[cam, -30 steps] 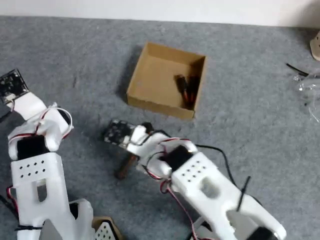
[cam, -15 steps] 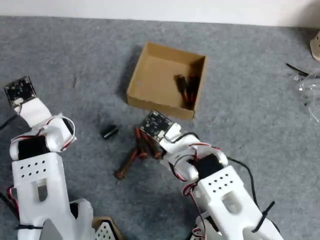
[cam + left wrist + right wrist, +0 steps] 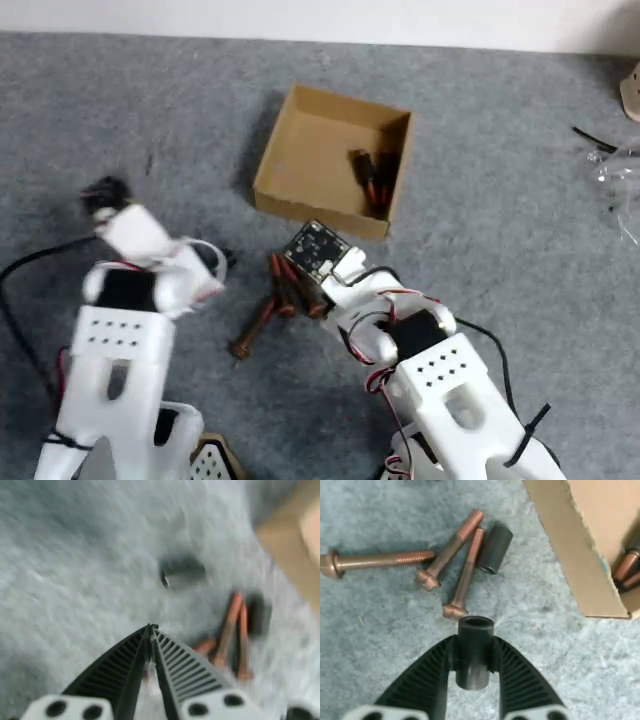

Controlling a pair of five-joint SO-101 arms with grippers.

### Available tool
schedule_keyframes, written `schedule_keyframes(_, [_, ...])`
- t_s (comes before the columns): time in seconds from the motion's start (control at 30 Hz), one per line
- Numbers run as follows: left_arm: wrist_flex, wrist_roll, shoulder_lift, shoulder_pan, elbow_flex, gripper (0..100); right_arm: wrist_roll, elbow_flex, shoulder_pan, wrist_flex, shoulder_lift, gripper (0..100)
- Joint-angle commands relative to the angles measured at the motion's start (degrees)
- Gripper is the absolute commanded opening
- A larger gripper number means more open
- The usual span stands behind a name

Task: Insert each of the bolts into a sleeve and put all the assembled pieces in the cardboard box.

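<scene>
Right pincer (image 3: pixel 474 641): clamped on a black sleeve (image 3: pixel 475 660), just near of the cardboard box (image 3: pixel 310 205). Left pincer (image 3: pixel 151 629): closed, empty. Assembled pieces (image 3: pixel 372 180) already boxed. Three bolts (image 3: pixel 447 555) and two loose sleeves (image 3: pixel 494 549) on the carpet, not yet joined.

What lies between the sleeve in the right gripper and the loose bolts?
Nothing visible. The held sleeve faces bare carpet, with the nearest bolt just beyond; a loose sleeve lies beside that bolt.

Box (image 3: pixel 300 150): one
Bolts (image 3: pixel 451 546): three, loose outside the box
Sleeves (image 3: pixel 493 549): three, also outside the box
Pieces (image 3: pixel 368 178) inside the box: two or more, hard to tell
Robot arms (image 3: pixel 430 370): two
</scene>
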Motion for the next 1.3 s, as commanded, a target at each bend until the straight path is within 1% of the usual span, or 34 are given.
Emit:
schedule_keyframes(0.0, [2.02,0.62,0.13,8.75,-0.22,0,-0.62,-0.66,0.92,0.04,-1.54,0.5])
schedule_keyframes(0.17, [1.93,0.88,0.13,15.69,3.03,0,-0.62,0.92,0.92,-1.10,-1.63,0.5])
schedule_keyframes(0.33, [-3.52,0.18,0.13,16.48,7.34,0,-0.62,3.21,0.92,-3.74,-1.63,0.5])
schedule_keyframes(0.37, [-4.40,-2.11,0.04,16.75,8.48,0,-0.62,3.21,0.92,-3.74,-1.63,0.5])
schedule_keyframes(0.4, [-5.10,-6.07,0.04,16.84,9.54,0,-0.62,3.21,0.92,-3.74,-1.63,0.5])
schedule_keyframes(0.47, [-6.68,-16.18,0.04,16.57,11.47,0,-0.62,3.38,0.92,-3.74,-1.71,0.5])
schedule_keyframes(0.57, [-7.82,-33.49,-0.22,16.48,13.41,0,-0.62,3.47,0.92,-3.82,-1.71,0.5])
schedule_keyframes(0.6, [-7.82,-37.89,-0.22,16.48,13.85,0,-0.62,3.47,0.92,-3.91,-1.71,0.5])
schedule_keyframes(0.67, [-7.91,-42.73,-0.31,16.48,14.81,0,-0.62,3.47,0.92,-3.91,-1.71,0.5])
schedule_keyframes(0.8, [-8.09,-43.96,-0.13,16.48,15.43,1,-0.62,3.47,0.92,-4.00,-1.63,0.5])
schedule_keyframes(0.87, [-9.14,-44.04,-0.04,16.48,15.25,3,-0.62,3.47,0.92,-4.00,-1.63,0.5])
schedule_keyframes(0.93, [-10.20,-44.04,0.13,16.48,15.60,10,-0.62,3.47,0.92,-4.00,-1.63,0.5])
schedule_keyframes(1.0, [-10.20,-43.78,0.13,16.48,15.60,19,-0.62,3.56,0.92,-4.00,-1.63,0.5])
schedule_keyframes(1.03, [-10.11,-43.78,0.13,16.57,15.34,22,-0.62,3.56,0.92,-4.00,-1.63,0.5])
schedule_keyframes(1.07, [-10.20,-43.78,0.13,16.66,15.34,23,-0.62,3.56,0.84,-4.00,-1.63,0.5])
schedule_keyframes(1.27, [-10.55,-44.04,0.13,17.01,15.25,13,-0.62,3.56,0.75,-4.00,-1.63,0.5])
